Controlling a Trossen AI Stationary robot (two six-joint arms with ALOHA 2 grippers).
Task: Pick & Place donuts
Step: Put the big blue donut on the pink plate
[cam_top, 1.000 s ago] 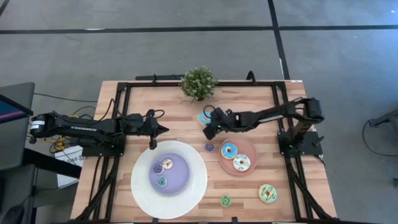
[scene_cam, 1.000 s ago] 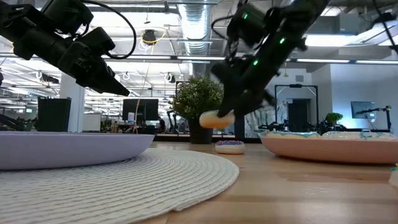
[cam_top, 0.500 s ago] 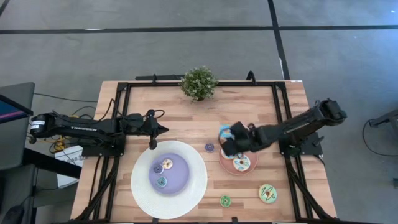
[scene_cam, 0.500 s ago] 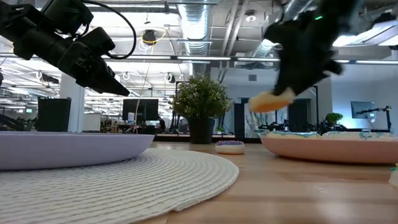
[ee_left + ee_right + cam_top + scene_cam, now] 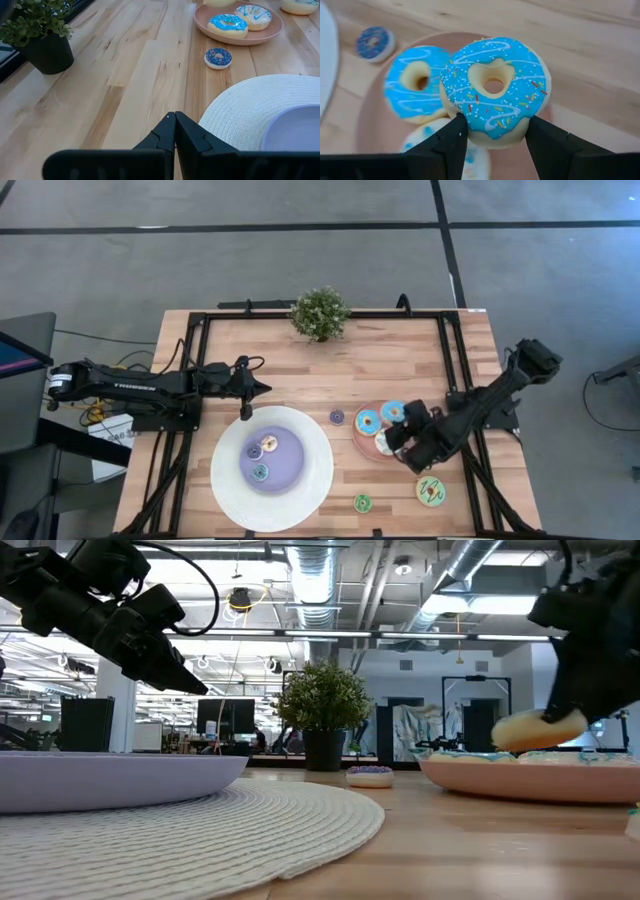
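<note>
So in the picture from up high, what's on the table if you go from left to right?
Left gripper → big white plate → tiny purple donut → pink plate → blue donut held in the right gripper → green donut.

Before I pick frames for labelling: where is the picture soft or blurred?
Right wrist view: the held blue donut is sharp in the right claw, but the pink plate behind is soft. Low view: that donut is smeared. High view is crisp throughout.
</note>
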